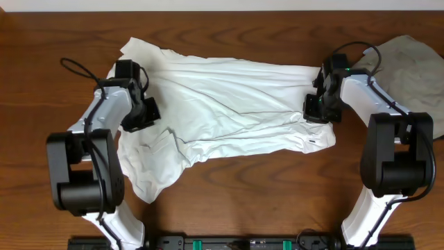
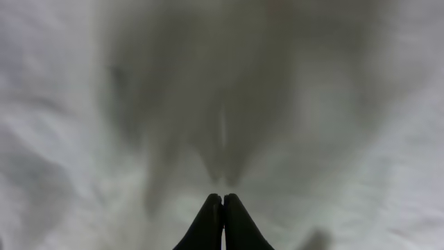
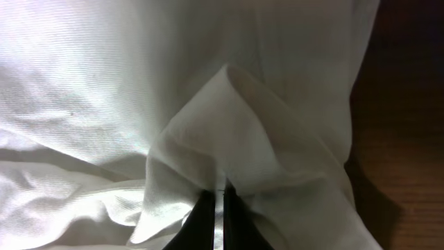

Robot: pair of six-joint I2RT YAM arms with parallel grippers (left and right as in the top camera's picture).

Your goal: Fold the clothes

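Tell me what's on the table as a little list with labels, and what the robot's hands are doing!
table: brown wood
white shirt: spread out, wrinkly, middle of table
grey-beige cloth: bunched at the far right corner
left hand: shut, pinching the white shirt's left side
right hand: shut, pinching its right edge

A rumpled white fabric T-shirt (image 1: 229, 104) lies spread across a dark brown wooden table (image 1: 229, 201); a crumpled grey-beige cloth garment (image 1: 416, 59) sits at its far right corner.
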